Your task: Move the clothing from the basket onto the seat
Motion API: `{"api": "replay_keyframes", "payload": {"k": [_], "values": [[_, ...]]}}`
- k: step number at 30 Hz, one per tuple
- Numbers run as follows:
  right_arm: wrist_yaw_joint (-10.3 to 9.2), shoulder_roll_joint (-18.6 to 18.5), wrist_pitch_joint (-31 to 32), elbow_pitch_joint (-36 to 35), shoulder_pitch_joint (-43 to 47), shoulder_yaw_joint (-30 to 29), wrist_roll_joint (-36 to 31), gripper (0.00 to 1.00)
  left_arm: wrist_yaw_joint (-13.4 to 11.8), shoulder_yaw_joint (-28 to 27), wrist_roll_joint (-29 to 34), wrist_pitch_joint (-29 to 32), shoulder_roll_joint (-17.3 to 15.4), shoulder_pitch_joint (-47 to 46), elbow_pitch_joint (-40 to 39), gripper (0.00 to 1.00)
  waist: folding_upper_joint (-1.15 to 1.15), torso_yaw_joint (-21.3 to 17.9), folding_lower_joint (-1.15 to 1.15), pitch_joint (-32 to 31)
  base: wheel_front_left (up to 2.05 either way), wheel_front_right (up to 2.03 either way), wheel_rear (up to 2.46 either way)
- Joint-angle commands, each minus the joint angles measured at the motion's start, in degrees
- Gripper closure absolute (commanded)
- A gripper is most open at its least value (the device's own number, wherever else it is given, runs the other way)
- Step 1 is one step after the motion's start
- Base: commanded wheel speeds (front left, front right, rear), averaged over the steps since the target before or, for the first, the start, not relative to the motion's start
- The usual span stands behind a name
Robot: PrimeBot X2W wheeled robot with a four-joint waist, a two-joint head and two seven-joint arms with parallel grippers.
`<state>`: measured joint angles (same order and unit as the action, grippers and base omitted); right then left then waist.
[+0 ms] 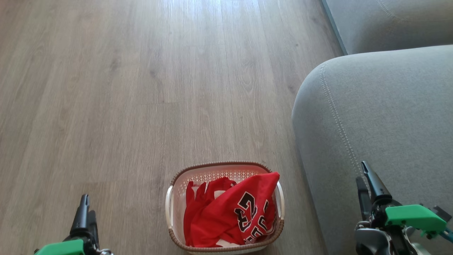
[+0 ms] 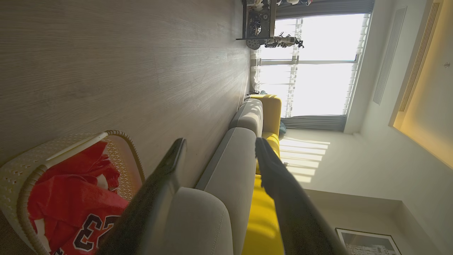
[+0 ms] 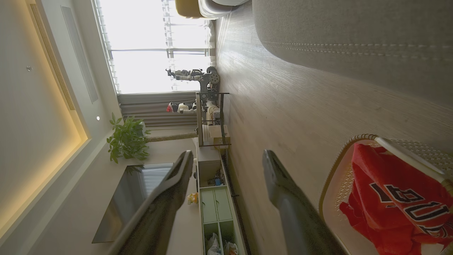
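Head view: left gripper (image 1: 85, 204) and right gripper (image 1: 360, 172) were seen low; in wrist views both were shown with fingers spread apart, nothing held. Shiny red sports clothing (image 1: 226, 217) was heaped inside the small cream perforated plastic basket (image 1: 219, 165), set on grey wood-plank floor (image 1: 141, 88) just beside the large light-grey fabric seat (image 1: 385, 117).

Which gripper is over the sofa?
The right gripper, above the grey seat; the left gripper is over the wooden floor, left of the basket.

Red clothing (image 1: 230, 216) crumpled in cream basket (image 1: 226, 168) on floor, beside grey seat (image 1: 382, 117).
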<state>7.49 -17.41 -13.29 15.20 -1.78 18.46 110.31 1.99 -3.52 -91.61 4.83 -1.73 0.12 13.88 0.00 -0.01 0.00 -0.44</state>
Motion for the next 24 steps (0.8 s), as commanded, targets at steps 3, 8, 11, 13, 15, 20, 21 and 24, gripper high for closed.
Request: {"api": "replay_keyframes", "payload": {"k": [3,8,11,13,15,20,21,24], "values": [[0.01,0.13,-0.21,-1.45,-2.13,-1.44,-2.31,0.0,-0.02,-0.01,1.55,-1.25,-0.45,-0.7,-2.68,0.0,0.0,0.01,0.0,-0.17,0.0,0.0,0.0],[0.01,0.79,-0.28,-1.61,-2.09,-2.37,-5.3,0.0,-0.32,0.39,4.17,-2.09,-0.48,-0.46,-3.72,0.0,0.0,0.04,0.0,-0.41,0.0,0.0,0.0],[0.01,1.19,-0.32,-1.82,-2.07,-2.92,-7.55,0.0,-0.57,0.67,6.05,-2.6,-0.5,-0.3,-4.41,0.0,0.0,0.05,0.0,-0.56,0.0,0.0,0.0],[0.01,1.45,-0.35,-1.99,-2.05,-3.24,-9.1,0.0,-0.77,0.88,7.38,-2.94,-0.51,-0.19,-4.84,0.0,0.0,0.06,0.0,-0.65,0.0,0.0,0.0],[0.01,1.71,-0.38,-2.21,-2.02,-3.47,-10.8,0.0,-0.96,1.15,8.81,-3.28,-0.53,-0.06,-5.21,0.0,0.0,0.07,0.0,-0.73,0.0,0.0,0.0],[0.01,2.23,-0.43,-2.71,-1.9,-3.88,-14.49,0.0,-1.29,1.56,11.88,-3.96,-0.55,0.13,-5.88,0.0,0.0,0.08,0.0,-0.88,0.0,0.0,0.0],[0.01,2.37,-0.44,-2.84,-1.87,-3.97,-15.46,0.0,-1.34,1.64,12.91,-4.13,-0.56,0.16,-6.03,0.0,0.0,0.08,0.0,-0.91,0.0,0.0,0.0],[0.01,2.77,-0.49,-3.28,-1.79,-4.08,-19.48,0.0,-1.55,1.92,15.75,-4.64,-0.58,0.3,-6.41,0.0,0.0,0.1,0.0,-1.0,0.0,0.0,0.0]]}}
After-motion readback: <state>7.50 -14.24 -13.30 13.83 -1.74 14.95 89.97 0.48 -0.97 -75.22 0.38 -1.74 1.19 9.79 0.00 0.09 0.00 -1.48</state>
